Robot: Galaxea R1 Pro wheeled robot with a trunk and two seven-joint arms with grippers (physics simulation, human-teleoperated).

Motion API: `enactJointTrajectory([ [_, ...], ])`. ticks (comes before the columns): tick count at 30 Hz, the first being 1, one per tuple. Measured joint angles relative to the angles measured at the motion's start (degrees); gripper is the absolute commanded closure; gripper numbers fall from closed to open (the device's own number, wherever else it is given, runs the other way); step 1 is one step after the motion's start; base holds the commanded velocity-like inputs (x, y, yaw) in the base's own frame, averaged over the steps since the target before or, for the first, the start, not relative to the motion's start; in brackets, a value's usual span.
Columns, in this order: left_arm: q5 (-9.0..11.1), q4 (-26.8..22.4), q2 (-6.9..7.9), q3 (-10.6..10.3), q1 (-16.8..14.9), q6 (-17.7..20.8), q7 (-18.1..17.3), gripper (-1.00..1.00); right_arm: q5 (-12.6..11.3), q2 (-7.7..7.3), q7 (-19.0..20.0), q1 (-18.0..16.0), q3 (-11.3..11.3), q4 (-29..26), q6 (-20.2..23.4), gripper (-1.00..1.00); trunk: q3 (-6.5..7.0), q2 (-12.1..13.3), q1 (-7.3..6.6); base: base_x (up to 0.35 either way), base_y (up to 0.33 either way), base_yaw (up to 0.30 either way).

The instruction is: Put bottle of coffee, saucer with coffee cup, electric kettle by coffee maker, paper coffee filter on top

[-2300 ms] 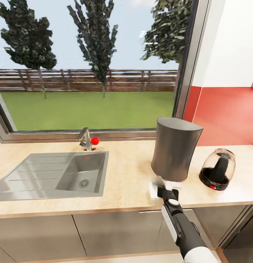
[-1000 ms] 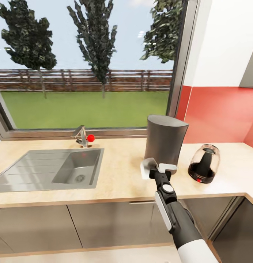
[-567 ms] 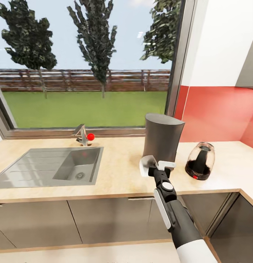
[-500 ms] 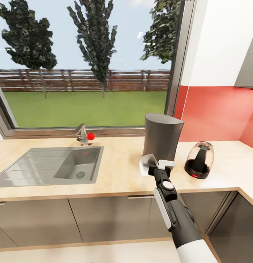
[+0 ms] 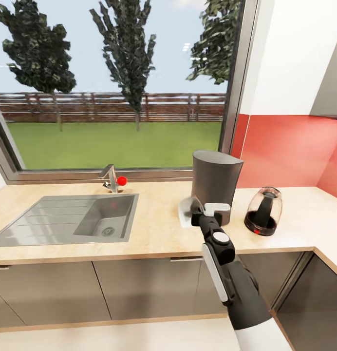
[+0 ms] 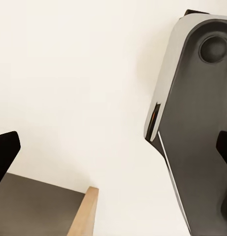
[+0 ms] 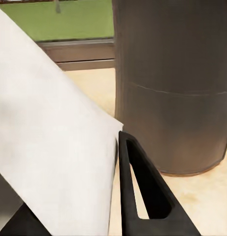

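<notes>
Holding the paper filter [image 5: 186,213] pinched in my right hand [image 5: 203,213], just beside the coffee maker [image 5: 216,179]; left hand's opening I cannot tell.

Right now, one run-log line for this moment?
right gripper: holding white paper filter | beside tall dark grey coffee maker | filter not yet on top

Count: 1 coffee maker [image 5: 216,185]; 1 kettle [image 5: 264,210]; 1 paper filter [image 5: 187,213]; 1 sink [image 5: 66,219]; 1 faucet [image 5: 110,178]; 3 trees [image 5: 127,53].
</notes>
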Motion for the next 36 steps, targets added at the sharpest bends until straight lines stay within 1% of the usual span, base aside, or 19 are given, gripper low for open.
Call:
enactJointTrajectory([
  [1, -0.03, 0.0, 0.0, 0.0, 0.0, 0.0, -0.01, -1.0, -0.21, 0.0, 0.0, -0.93, 0.09, -0.34, 0.81, 1.0, 0.0, 0.0, 0.0, 0.0, 0.0, 0.0],
  [3, -0.27, 0.0, 0.04, -0.05, 0.0, 0.0, -0.06, -1.0, -3.02, 0.0, 0.1, -4.21, 0.24, -0.75, 3.35, 1.0, 0.0, 0.0, 0.0, 0.0, 0.0, 0.0],
  [4, -0.33, 0.0, 0.05, -0.05, 0.0, 0.0, -0.07, -1.0, -4.14, 0.0, 0.07, -4.96, 0.25, -0.79, 4.02, 1.0, 0.0, 0.0, 0.0, 0.0, 0.0, 0.0],
  [5, -0.43, 0.0, 0.06, -0.06, 0.0, 0.0, -0.08, -1.0, -6.56, 0.0, 0.04, -6.28, 0.28, -0.81, 5.44, 1.0, 0.0, 0.0, 0.0, 0.0, 0.0, 0.0],
  [6, -0.48, 0.0, 0.07, -0.07, 0.0, 0.0, -0.08, -1.0, -7.92, 0.0, 0.02, -7.0, 0.28, -0.81, 6.22, 1.0, 0.0, 0.0, 0.0, 0.0, 0.0, 0.0],
  [7, -0.54, 0.0, 0.08, -0.07, 0.0, 0.0, -0.09, -1.0, -10.52, 0.0, -0.04, -8.36, 0.3, -0.78, 7.62, 1.0, 0.0, 0.0, 0.0, 0.0, 0.0, 0.0],
  [8, -0.56, 0.0, 0.08, -0.07, 0.0, 0.0, -0.09, -1.0, -11.81, 0.0, -0.06, -9.14, 0.3, -0.74, 8.3, 1.0, 0.0, 0.0, 0.0, 0.0, 0.0, 0.0],
  [10, -0.66, 0.0, 0.07, -0.15, 0.0, 0.09, -0.1, -1.0, -15.79, 0.0, -0.1, -12.18, 0.29, -0.64, 10.23, 1.0, 0.01, 0.0, 0.0, 0.0, 0.0, 0.0],
  [12, -0.71, 0.0, 0.03, -0.22, 0.0, 0.13, -0.1, -1.0, -17.45, 0.0, -0.24, -14.5, 0.26, -0.58, 11.0, 1.0, 0.01, 0.0, 0.0, 0.0, 0.0, 0.0],
  [13, -0.71, 0.0, 0.02, -0.26, 0.0, 0.15, -0.1, -1.0, -18.33, 0.0, -0.69, -16.65, 0.25, -0.55, 11.47, 1.0, 0.01, 0.0, 0.0, 0.0, 0.0, 0.0],
  [14, -0.69, 0.03, 0.0, -0.31, 0.0, 0.13, -0.1, -1.0, -19.03, 0.0, -1.47, -20.5, 0.24, -0.38, 11.89, 1.0, 0.02, 0.01, 0.01, 0.0, 0.0, 0.0],
  [16, -0.65, 0.06, 0.0, -0.31, 0.0, 0.15, -0.1, -1.0, -19.24, 0.0, -1.68, -22.83, 0.24, -0.25, 11.99, 1.0, 0.0, 0.0, 0.0, 0.017, 0.0, 0.0],
  [19, -0.59, 0.16, 0.0, -0.32, 0.02, 0.28, -0.11, -1.0, -19.39, 0.0, -1.87, -29.58, 0.09, 1.81, 12.92, 1.0, 0.01, -0.02, -0.02, 0.161, -0.082, 0.0],
  [23, -0.59, 0.32, 0.0, -0.31, 0.03, 0.43, -0.11, -1.0, -19.54, 0.0, -1.89, -33.1, -0.43, 2.6, 16.98, 1.0, 0.0, -0.01, -0.02, 0.224, -0.154, 0.0],
  [25, -0.59, 0.42, 0.0, -0.31, 0.04, 0.36, -0.1, -1.0, -19.56, 0.0, -1.89, -34.02, -1.38, 2.59, 18.02, 1.0, 0.0, -0.01, -0.02, 0.203, -0.21, 0.0],
  [28, -0.59, 0.51, -0.11, -0.31, 0.06, 0.35, -0.05, -1.0, -19.56, 0.0, -1.89, -35.32, -4.52, 2.42, 18.98, 1.0, 0.0, 0.0, 0.0, 0.07, -0.279, 0.0],
  [32, -0.53, 0.52, -0.32, -0.32, 0.05, 0.46, -0.04, -1.0, -19.6, 0.0, -1.91, -35.52, -5.31, 2.4, 19.07, 1.0, 0.0, 0.0, 0.0, 0.014, -0.306, 0.0],
  [34, -0.51, 0.53, -0.41, -0.32, 0.04, 0.57, 0.08, -1.0, -19.57, 0.0, -1.89, -35.57, -6.41, 2.41, 19.16, 1.0, 0.0, 0.0, 0.0, -0.011, -0.322, 0.0],
  [36, -0.45, 0.53, -0.43, -0.32, 0.04, 0.61, 0.21, -1.0, -19.63, 0.0, -1.9, -35.58, -6.78, 2.4, 19.18, 1.0, 0.0, 0.0, 0.01, -0.047, -0.325, 0.0],
])
